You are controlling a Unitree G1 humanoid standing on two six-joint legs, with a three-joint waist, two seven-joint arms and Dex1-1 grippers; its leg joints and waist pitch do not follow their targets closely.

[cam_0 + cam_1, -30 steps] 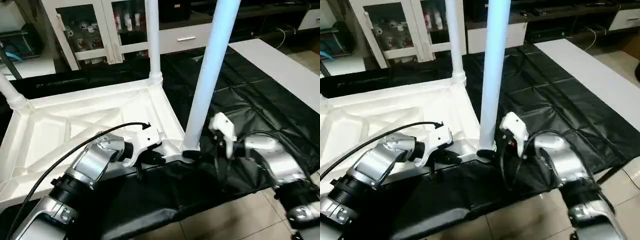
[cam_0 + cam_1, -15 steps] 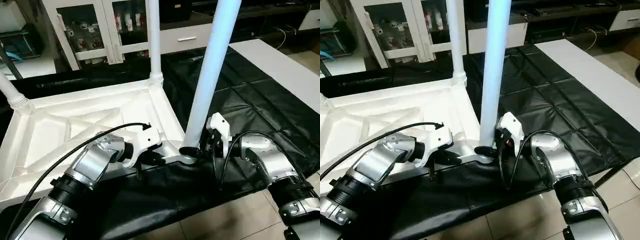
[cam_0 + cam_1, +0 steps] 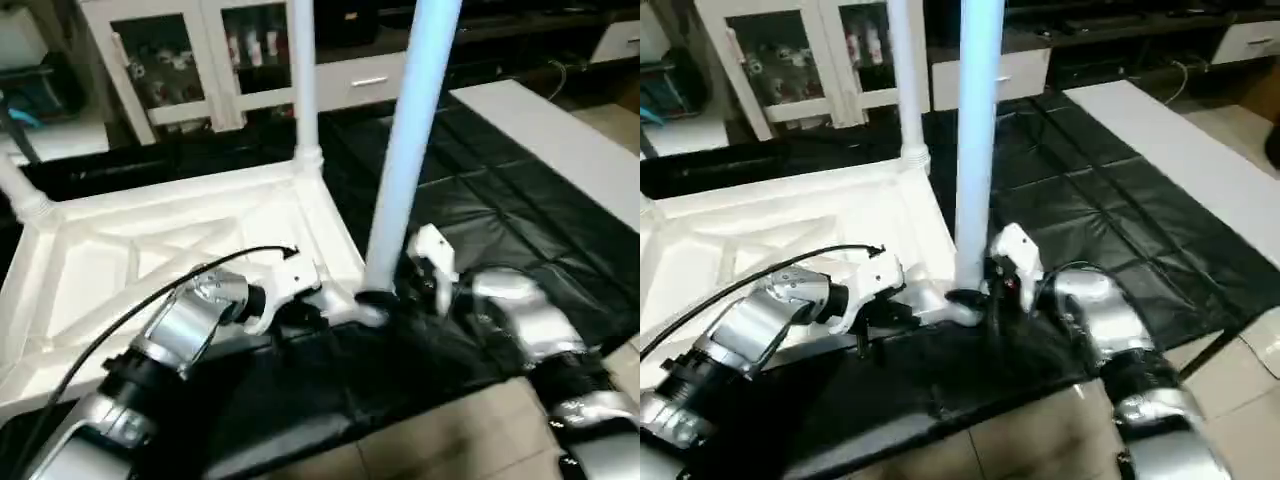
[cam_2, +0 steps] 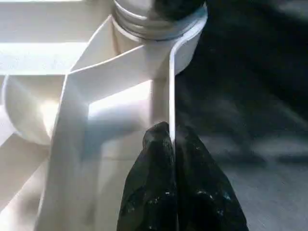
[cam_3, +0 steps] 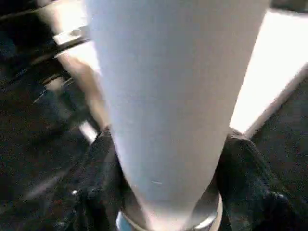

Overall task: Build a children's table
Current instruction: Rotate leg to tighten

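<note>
Right claw (image 5: pixel 166 192) closer — leg (image 3: pixel 405 160) top cropped

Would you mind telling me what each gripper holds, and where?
The left gripper pinches the white plastic tabletop's edge beside the corner socket. The right gripper grips the white tube leg near its base.

The surface (image 3: pixel 520 200) in front of me was a work table draped in creased black sheeting, which hung over its near edge above a tiled floor (image 3: pixel 420 450). Directly on the black sheeting lay the white tabletop (image 3: pixel 150 250), turned underside up with its crossed ribs showing, filling the left part of the surface and reaching its near edge. To the right the sheeting ran on bare and wrinkled. A pale strip (image 3: pixel 550 125) lay along the far right side.
</note>
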